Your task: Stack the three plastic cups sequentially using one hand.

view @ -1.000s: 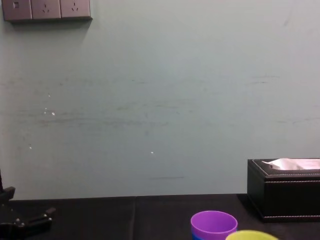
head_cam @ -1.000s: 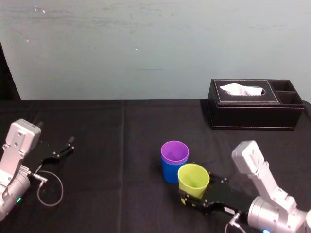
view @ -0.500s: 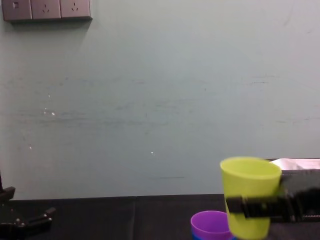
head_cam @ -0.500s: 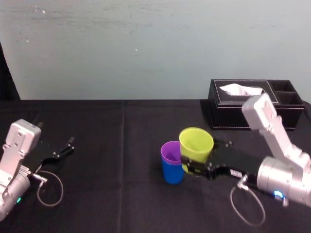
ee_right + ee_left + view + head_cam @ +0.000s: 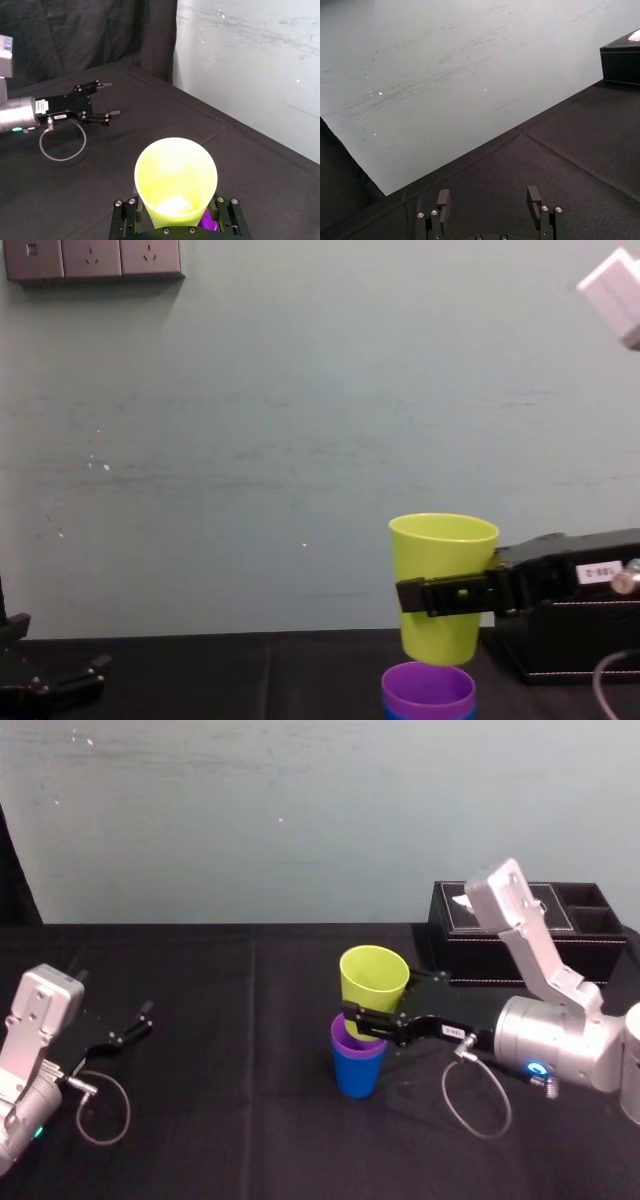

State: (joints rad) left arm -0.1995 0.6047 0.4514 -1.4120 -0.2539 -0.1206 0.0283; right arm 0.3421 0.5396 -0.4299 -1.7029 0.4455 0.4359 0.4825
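Head view: purple cup [image 5: 343, 1036] mostly hidden

This looks like a robot test lab rather than a home. The table [image 5: 250, 1050] is draped to its edges in plain black cloth. It stands against a bare, scuffed pale wall [image 5: 300, 820] with a strip of sockets [image 5: 92, 258] high up. A dark curtain [image 5: 75, 35] closes off the left side. A tissue box [image 5: 520, 945] sits at the far right corner. Two grey arms reach over the cloth. The left gripper [image 5: 488, 200] lies spread near the left edge, and the right gripper [image 5: 360, 1018] clamps a yellow-green cup [image 5: 373, 975] above the middle.
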